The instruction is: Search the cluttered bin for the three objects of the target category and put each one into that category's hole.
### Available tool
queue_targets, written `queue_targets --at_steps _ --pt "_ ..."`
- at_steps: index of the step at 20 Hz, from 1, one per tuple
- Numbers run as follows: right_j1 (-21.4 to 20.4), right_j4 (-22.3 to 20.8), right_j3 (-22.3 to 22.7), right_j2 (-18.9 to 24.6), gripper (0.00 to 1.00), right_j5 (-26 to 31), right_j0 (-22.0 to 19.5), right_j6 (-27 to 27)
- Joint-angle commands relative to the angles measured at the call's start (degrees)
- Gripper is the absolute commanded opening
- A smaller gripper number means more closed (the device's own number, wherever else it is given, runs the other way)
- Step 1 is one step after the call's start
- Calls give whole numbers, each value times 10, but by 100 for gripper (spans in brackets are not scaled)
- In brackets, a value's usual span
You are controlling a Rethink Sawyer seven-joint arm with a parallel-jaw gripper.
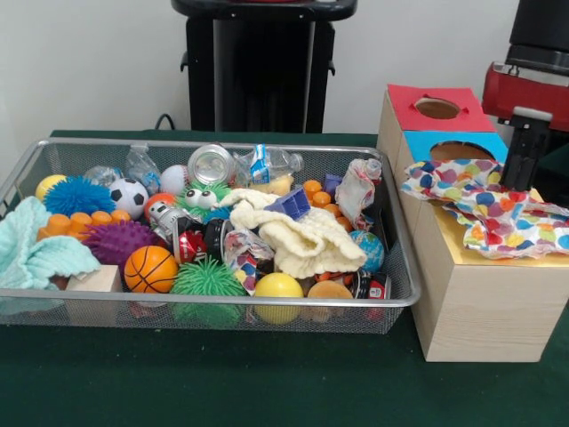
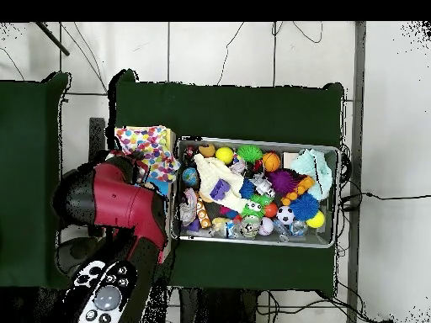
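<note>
Front view: gripper [image 1: 526, 147] sits at the right edge of the frame, over the yellow-topped box [image 1: 471, 302]. It's closed, but can't tell if it's clamped on cloth; the black body hides that. Spotted cloth [image 1: 484, 206] is spread across the yellow top and covers the hole, so the hole isn't visible. Looks like more than one piece in that heap, count unclear. Another spotted piece [image 1: 357, 189] lies inside the wire bin [image 1: 222, 302], upper right part, against the far right wall.

Overhead view: red arm [image 2: 118, 202] fills the lower left and reaches up to the spotted cloth [image 2: 147, 151], just left of the bin [image 2: 252, 242]. Gripper hidden under the arm here.

Read: drop-off step, cloth at the box but not through the hole. Next move probably needs pushing the fabric down the hole, then going back for the piece in the bin.
</note>
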Motion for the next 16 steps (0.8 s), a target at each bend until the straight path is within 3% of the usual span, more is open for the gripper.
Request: queue_targets --at_steps 1,7,16 --pt "36 31 -12 51 0 42 -5 163" --pt "43 29 -21 38 0 51 -5 152" --pt "50 2 -46 -27 0 95 -4 134"
